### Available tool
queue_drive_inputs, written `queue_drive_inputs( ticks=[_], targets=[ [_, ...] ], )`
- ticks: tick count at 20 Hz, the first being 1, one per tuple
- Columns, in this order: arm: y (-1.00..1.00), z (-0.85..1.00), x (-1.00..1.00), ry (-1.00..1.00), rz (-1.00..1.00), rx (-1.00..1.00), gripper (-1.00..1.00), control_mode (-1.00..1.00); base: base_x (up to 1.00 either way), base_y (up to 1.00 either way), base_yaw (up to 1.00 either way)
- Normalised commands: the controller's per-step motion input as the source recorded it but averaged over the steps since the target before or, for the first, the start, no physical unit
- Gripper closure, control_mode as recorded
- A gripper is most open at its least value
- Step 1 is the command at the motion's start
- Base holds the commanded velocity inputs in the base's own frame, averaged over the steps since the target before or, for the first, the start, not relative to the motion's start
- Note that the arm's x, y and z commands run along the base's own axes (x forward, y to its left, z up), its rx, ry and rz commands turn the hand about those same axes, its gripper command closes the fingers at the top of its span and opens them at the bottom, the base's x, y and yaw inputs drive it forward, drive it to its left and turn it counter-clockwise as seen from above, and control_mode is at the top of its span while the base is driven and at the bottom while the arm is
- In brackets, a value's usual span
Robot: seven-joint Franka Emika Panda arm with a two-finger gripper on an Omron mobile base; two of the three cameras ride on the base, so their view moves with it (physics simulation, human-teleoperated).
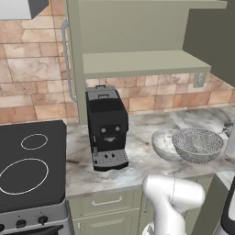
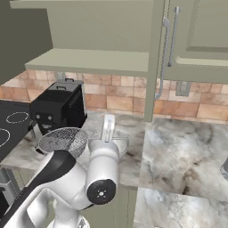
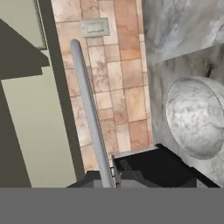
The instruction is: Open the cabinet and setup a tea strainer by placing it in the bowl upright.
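The sage-green cabinet (image 1: pixel 142 62) stands open, its plain shelf bare; its door edge and silver handle (image 3: pixel 89 113) run down the hand view. The marbled bowl (image 1: pixel 161 146) sits on the counter right of the coffee machine, also as the bowl (image 2: pixel 116 144) and the bowl (image 3: pixel 197 118), with nothing in it. The grey mesh tea strainer (image 1: pixel 197 144) hangs roughly upright above the counter, on the robot's side of the bowl, seen too as the strainer (image 2: pixel 62 140). My gripper (image 1: pixel 228 137) is shut at the strainer's right rim; the gripper (image 2: pixel 108 124) rises over the bowl. The fingertips are hidden.
A black coffee machine (image 1: pixel 106 128) stands left of the bowl under the open cabinet. A black cooktop (image 1: pixel 30 165) lies at the far left. A wall outlet (image 2: pixel 182 88) sits on the tiled backsplash. A second closed cabinet door (image 2: pixel 200 35) is at the right.
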Motion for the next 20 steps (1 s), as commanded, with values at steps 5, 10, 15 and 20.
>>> queue_drive_inputs(
  ticks=[5, 10, 15, 20],
  targets=[
    [0.0, -0.23, 0.1, 0.02, -0.1, 0.0, 1.0, -1.0, 0.0, 0.0, 0.0],
    [0.05, -0.16, 0.18, 0.01, -0.14, 0.0, 1.0, -1.0, 0.0, 0.0, 0.0],
    [-0.07, -0.11, 0.37, 0.0, -0.19, 0.0, 1.0, -1.0, 0.0, 0.0, 0.0],
    [-0.37, -0.3, 0.43, -0.01, -0.12, 0.02, 1.0, -1.0, 0.0, 0.0, 0.0]
  ],
)
